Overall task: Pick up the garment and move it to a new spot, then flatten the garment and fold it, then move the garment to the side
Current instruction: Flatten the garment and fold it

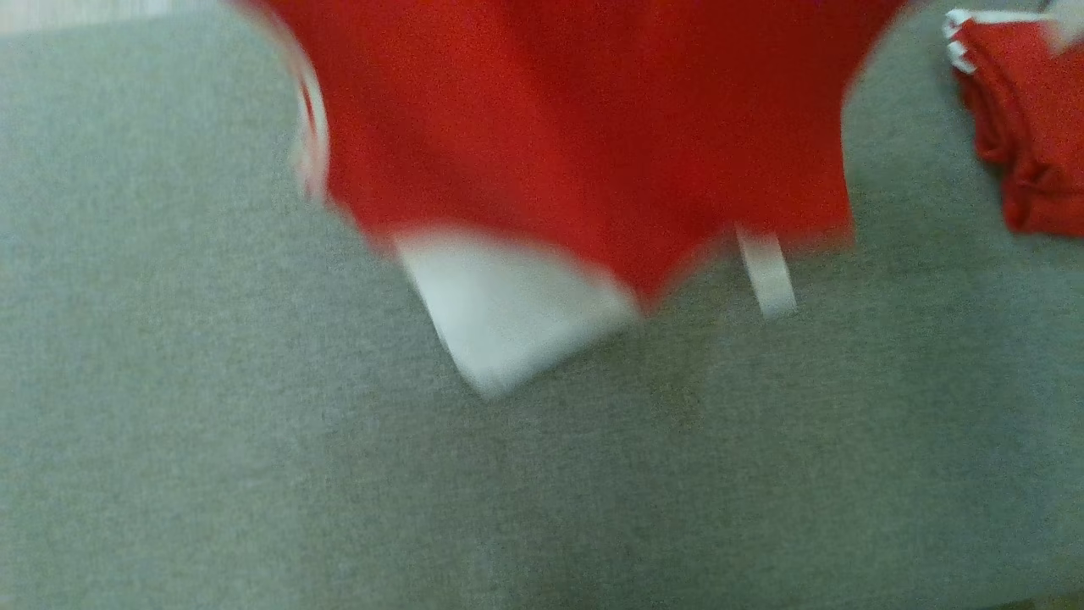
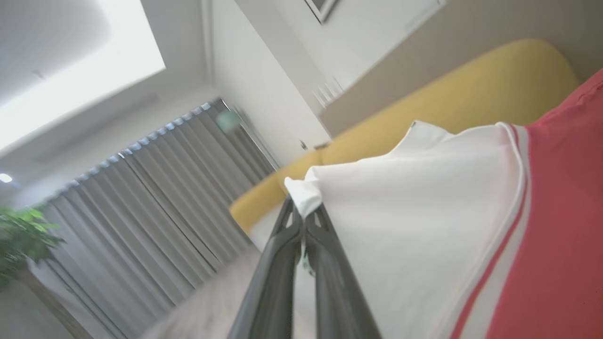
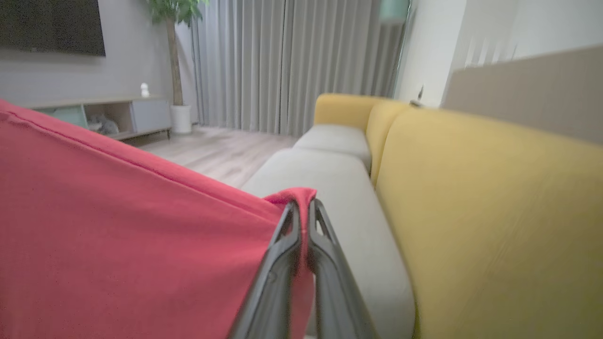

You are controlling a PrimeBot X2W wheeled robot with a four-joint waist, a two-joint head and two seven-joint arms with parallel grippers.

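The garment (image 1: 584, 135) is red with a white panel and white trim. In the head view it hangs blurred from the top edge over the grey cushion (image 1: 254, 466). My left gripper (image 2: 305, 214) is shut on the garment's white corner (image 2: 424, 212), with red cloth to its right. My right gripper (image 3: 304, 207) is shut on a red corner of the garment (image 3: 118, 226), which stretches away to the left. Both wrist views show the cloth lifted above the sofa seat.
A folded pile of red clothes with white trim (image 1: 1025, 127) lies at the far right of the cushion. The yellow sofa back (image 3: 490, 212) runs along the right of the grey seat (image 3: 330, 188). Curtains (image 3: 282, 61), a plant and a low cabinet stand beyond.
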